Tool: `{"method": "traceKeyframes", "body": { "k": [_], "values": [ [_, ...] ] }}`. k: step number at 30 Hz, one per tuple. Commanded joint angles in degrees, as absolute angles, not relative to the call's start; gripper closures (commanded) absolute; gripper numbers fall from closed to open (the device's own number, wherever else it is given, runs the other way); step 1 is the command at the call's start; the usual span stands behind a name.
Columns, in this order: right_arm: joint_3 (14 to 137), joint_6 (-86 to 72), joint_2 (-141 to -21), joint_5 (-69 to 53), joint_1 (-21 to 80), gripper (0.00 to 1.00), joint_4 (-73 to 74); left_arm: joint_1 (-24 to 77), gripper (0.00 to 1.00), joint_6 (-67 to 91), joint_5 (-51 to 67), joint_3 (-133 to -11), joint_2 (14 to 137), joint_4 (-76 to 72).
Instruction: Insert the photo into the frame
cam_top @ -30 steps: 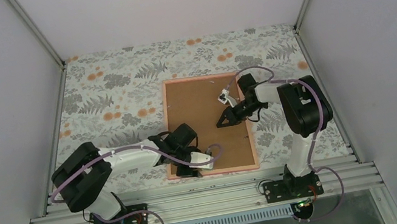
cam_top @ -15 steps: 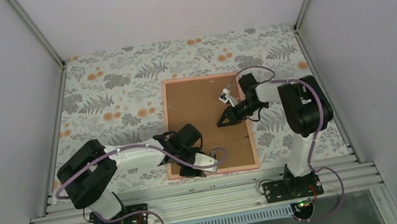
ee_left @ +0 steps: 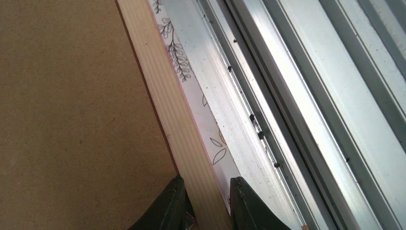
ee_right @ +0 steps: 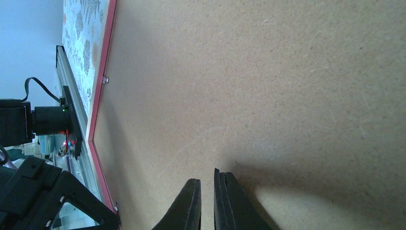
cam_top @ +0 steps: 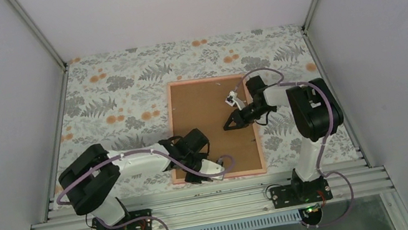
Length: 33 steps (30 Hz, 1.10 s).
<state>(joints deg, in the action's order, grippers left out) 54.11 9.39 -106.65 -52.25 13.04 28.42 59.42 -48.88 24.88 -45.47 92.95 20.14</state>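
The frame point(cam_top: 205, 78) lies flat on the desk point(cam_top: 117, 105), back side up, a little toward 3 o'clock from the desk's middle in the top view, with its long sides running from 6 to 12. A brown backing board point(cam_top: 210, 126) fills it edge to edge, so only a thin pink border shows around the brown.

My left tool point(cam_top: 193, 177) sits at the frame's 7 o'clock corner, on the near short side. In my left wrist view, the frame point(ee_left: 171, 110) shows as a pale ribbed strip running between the two dark fingers, one finger on the backing board point(ee_left: 72, 120) side and one on the desk side. My left tool point(ee_left: 207, 203) is part open astride that strip.

My right tool point(cam_top: 228, 127) reaches in from 3 o'clock and points toward 8 o'clock, its tip just to the 3 o'clock side of the board's middle. In my right wrist view, my right tool point(ee_right: 207, 191) is clenched with nothing in it, only a sliver of gap between the fingers, over the bare backing board point(ee_right: 268, 86). I cannot tell whether the tip touches the board. The frame point(ee_right: 102, 72) shows there as a red line at 9 o'clock.

Aluminium rails point(cam_top: 204, 200) run along the desk's 6 o'clock edge, just beside the frame's near side point(ee_left: 306, 96).
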Motion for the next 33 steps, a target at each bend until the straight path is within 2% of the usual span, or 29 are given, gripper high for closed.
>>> {"method": "traceKeyframes", "body": {
  "k": [1,5,12,18,20,22,26,33],
  "values": [
    [52.93,10.24,-105.53,-50.31,12.63,0.90,27.58,59.72,0.78,-50.80,20.13,-43.22,92.86,25.07],
    [52.82,10.29,-104.83,-50.73,12.71,0.89,27.51,59.17,0.61,-48.32,20.25,-44.38,88.96,24.63],
    [55.21,10.84,-98.24,-53.54,12.71,0.84,28.81,53.80,0.38,-41.87,20.22,-50.07,81.45,26.58],
    [61.34,12.33,-92.89,-49.82,11.66,0.74,29.70,45.52,0.20,-36.48,19.57,-59.38,85.10,28.48],
    [63.03,12.27,-93.24,-47.76,10.56,0.72,29.46,43.28,0.16,-34.23,17.91,-62.73,87.72,27.26],
    [64.39,11.57,-93.94,-46.07,9.00,0.72,28.96,41.06,0.08,-31.24,16.63,-67.46,91.31,26.60],
    [66.00,9.77,-94.90,-44.51,4.82,0.71,27.46,38.74,0.04,-28.08,13.87,-77.67,99.55,25.81],
    [67.92,12.47,-99.51,-36.74,1.76,0.70,27.90,36.01,0.04,-31.86,16.55,-93.25,115.81,24.73]
  ]
}}
